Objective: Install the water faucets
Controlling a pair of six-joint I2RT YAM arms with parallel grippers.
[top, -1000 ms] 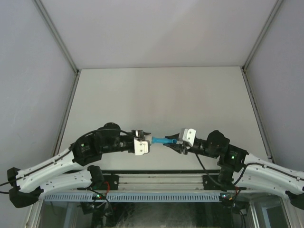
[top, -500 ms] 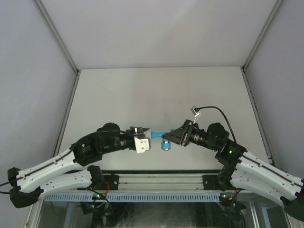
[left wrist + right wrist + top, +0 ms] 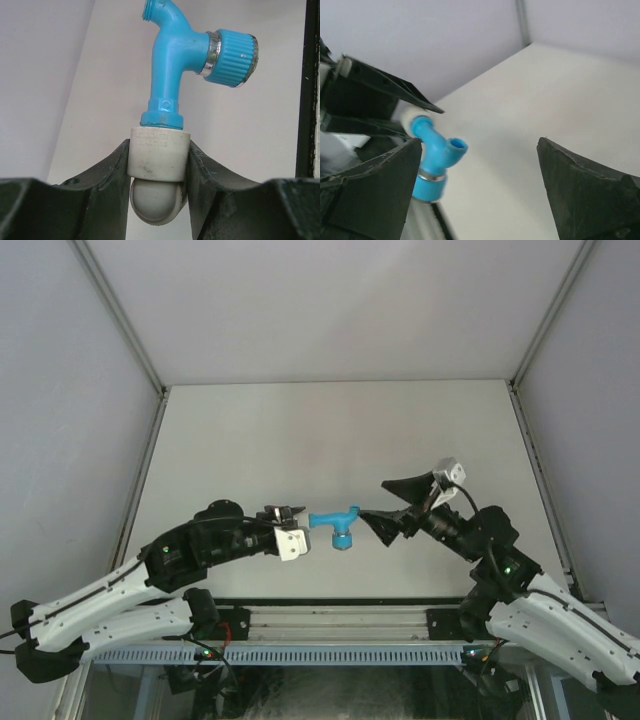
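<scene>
Water faucet (image 3: 172,65), seated by its base in a white-grey pipe fitting (image 3: 159,159), is held above the desk (image 3: 340,430). The fitting is pinched by the left hand (image 3: 297,530), apparently to steady the joint. The right hand (image 3: 392,508) is spread wide just beside the spout.

Pale matte table (image 3: 330,440) between grey walls (image 3: 330,310).

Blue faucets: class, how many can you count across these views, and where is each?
1. The blue faucet is between the two arms, its base in the white fitting that the left hand grips; the open right hand is just off it. No other shows.
</scene>
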